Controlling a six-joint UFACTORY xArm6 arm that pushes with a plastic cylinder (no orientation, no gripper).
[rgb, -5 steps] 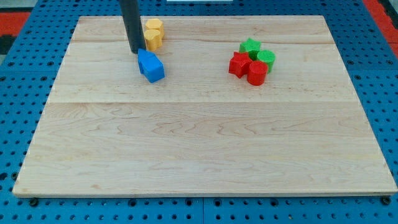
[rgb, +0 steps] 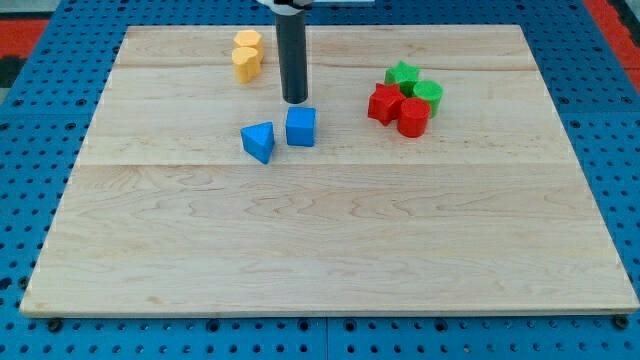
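My tip (rgb: 295, 101) rests on the wooden board (rgb: 320, 240), just above a blue cube (rgb: 301, 127) with a small gap between them. A blue triangular block (rgb: 259, 141) lies just left of the cube, slightly lower. Two yellow blocks (rgb: 246, 54) sit close together toward the view's top left of the tip. To the view's right is a tight cluster: a green star-shaped block (rgb: 402, 74), a green cylinder (rgb: 429, 94), a red star-shaped block (rgb: 383, 103) and a red cylinder (rgb: 413, 117).
The board lies on a blue perforated table (rgb: 30, 150). The rod's dark shaft (rgb: 293, 55) rises from the tip to the view's top edge.
My tip has moved to the view's right and a little down. The two blue blocks, earlier pressed together beside the tip, have shifted right and down and now lie apart.
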